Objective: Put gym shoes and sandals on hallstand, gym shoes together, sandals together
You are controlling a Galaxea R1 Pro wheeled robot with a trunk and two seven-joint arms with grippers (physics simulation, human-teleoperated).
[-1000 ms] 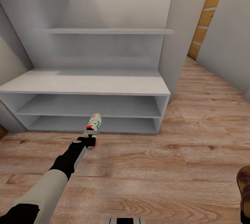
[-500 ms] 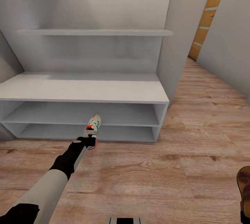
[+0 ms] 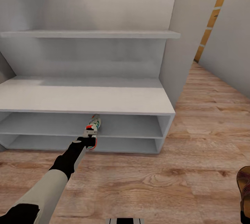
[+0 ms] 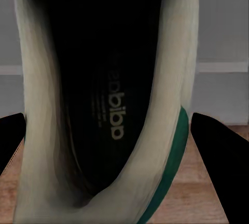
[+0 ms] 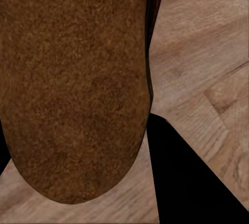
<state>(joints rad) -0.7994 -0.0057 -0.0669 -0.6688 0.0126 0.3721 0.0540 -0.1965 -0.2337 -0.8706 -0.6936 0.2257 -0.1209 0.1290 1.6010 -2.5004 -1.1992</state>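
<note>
White leather, green stripes and a red-orange patch mark the gym shoe [image 3: 93,129] that the left gripper [image 3: 91,136] has clamped by its heel end, toe aimed forward at the hallstand [image 3: 86,95] just left of centre frame. In the left wrist view the gym shoe's dark insole faces the camera between the two black fingers [image 4: 220,154], so the grasp looks to be across the heel opening, a hold that leaves the toe free to slide in first. It hangs level with the open shelves beneath the bench top, clear of the corridor floor [image 3: 156,182], which suggests a shelf as the target. At the lower right edge of the frame a sandal [image 3: 244,186] shows; the right wrist view has its tan footbed close against the camera, apparently gripped by the right gripper, whose jaws I cannot tell apart there.
</note>
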